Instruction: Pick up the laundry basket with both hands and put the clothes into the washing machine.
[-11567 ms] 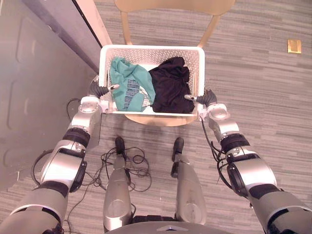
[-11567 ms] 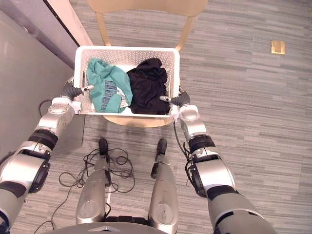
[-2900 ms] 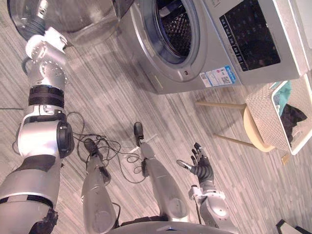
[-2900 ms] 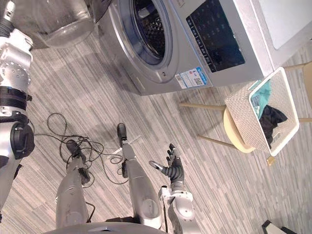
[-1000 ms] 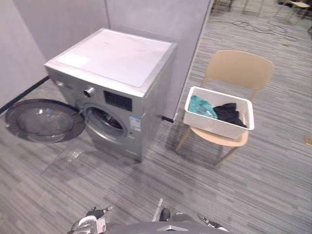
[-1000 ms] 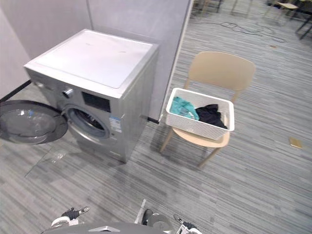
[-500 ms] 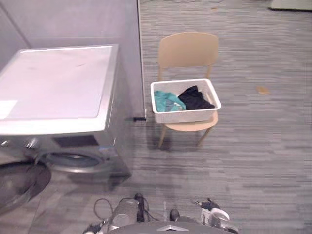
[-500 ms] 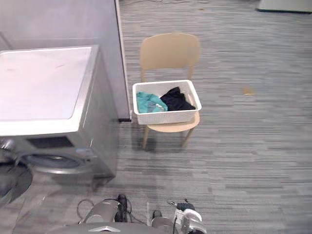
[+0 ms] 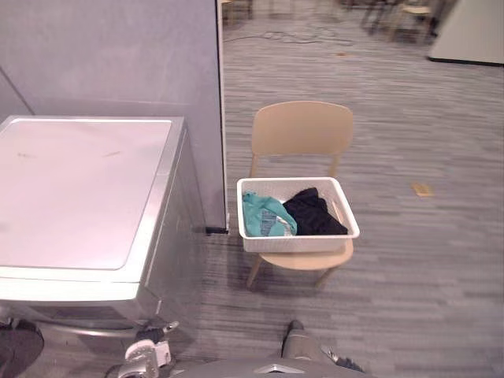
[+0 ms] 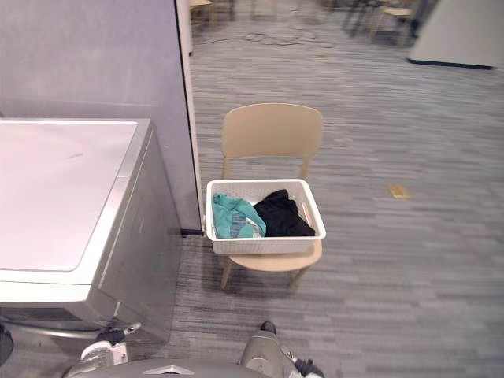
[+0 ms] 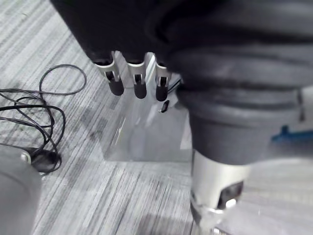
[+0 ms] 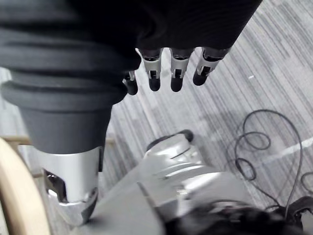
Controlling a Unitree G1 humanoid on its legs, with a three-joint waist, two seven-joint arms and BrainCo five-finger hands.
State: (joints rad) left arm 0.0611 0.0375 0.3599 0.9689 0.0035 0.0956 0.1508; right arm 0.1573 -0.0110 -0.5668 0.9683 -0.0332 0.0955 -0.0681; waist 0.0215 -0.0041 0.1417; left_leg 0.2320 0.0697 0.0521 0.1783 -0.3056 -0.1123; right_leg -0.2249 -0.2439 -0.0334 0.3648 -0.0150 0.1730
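Note:
The white laundry basket (image 9: pixel 295 242) sits on the seat of a tan chair (image 9: pixel 303 130), to the right of the silver washing machine (image 9: pixel 79 205). A teal cloth (image 9: pixel 260 216) lies in its left half and a black cloth (image 9: pixel 313 214) in its right half. My left hand (image 9: pixel 153 335) hangs low by the machine's front corner, well short of the basket. In the left wrist view that hand (image 11: pixel 137 81) has straight fingers over bare floor and holds nothing. My right hand (image 12: pixel 177 68) likewise hangs open above the floor.
A grey partition wall (image 9: pixel 118 55) stands behind the machine and ends just left of the chair. Part of the machine's round door (image 9: pixel 16 354) shows low at the left. A small yellow plate (image 9: pixel 422 189) lies on the grey striped floor to the right.
The whole picture has shifted, so the camera has moved. The basket stays on the chair with both clothes in it. Both hands, once on the basket's sides, now hang low.

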